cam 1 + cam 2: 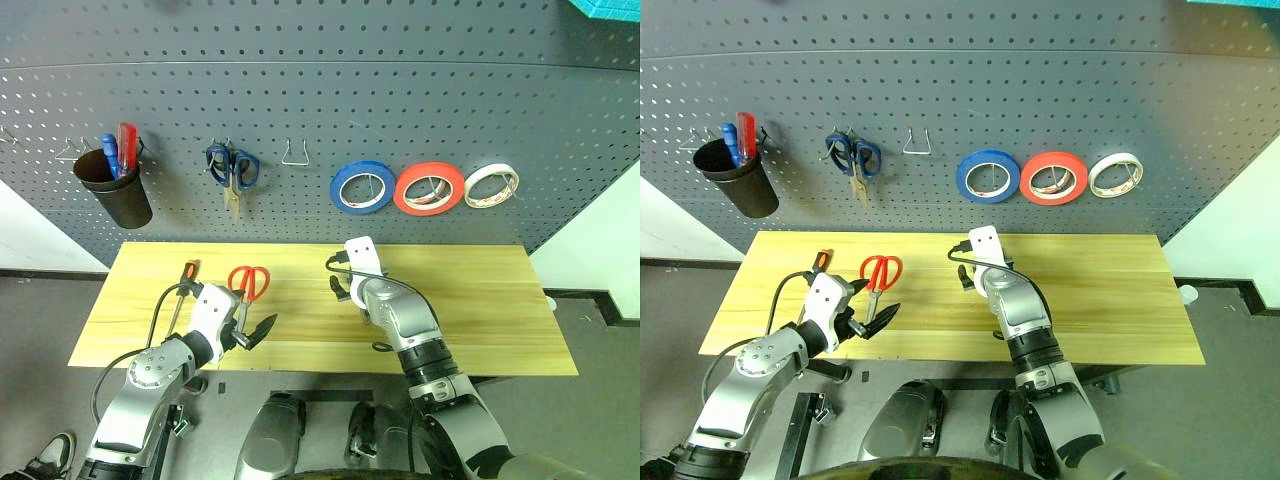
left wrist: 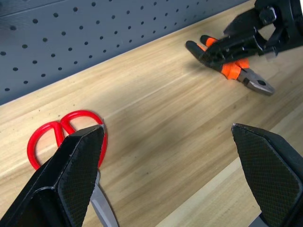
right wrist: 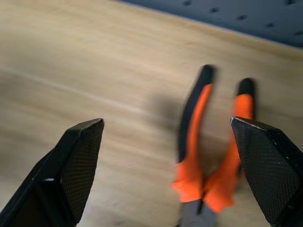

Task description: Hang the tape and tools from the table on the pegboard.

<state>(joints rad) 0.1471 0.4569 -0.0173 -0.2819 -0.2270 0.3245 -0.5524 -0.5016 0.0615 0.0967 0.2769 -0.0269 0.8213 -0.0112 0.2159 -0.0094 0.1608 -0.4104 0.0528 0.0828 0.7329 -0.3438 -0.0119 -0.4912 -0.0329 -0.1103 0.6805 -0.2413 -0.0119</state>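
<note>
A large dark grey perforated pegboard (image 1: 320,110) fills the upper half of the head views, and below it, across the middle of the frame, lies the light yellowish wooden worktop (image 1: 480,310) with its visible grain.

The blue ring-shaped roll of tape (image 1: 362,187) already hangs on a hook at centre-right of the board, beside a red roll (image 1: 429,189) and a white roll (image 1: 491,186), so that part of the job looks done. At upper left a black cup (image 1: 113,188) holds blue and red screwdrivers, and blue-handled scissors (image 1: 232,169) hang just right of it; a bare wire hook (image 1: 294,153) between the scissors and the tapes seems free for a tool.

Three tools remain on the worktop. The red-handled scissors (image 1: 248,283) and the slim orange-handled screwdriver (image 1: 187,275) lie at left of centre. The left gripper (image 2: 175,189) hovers well above the worktop just in front of the scissors with its fingers spread wide and nothing between them, probably lined up for a pickup.

The small pliers with orange-and-black handles (image 3: 208,156) lie near the middle of the worktop, handles toward the board. The right gripper (image 3: 175,175) is angled down over them, fingers fully apart and straddling the handles without visibly touching, which suggests a grasp across both handles comes next.
</note>
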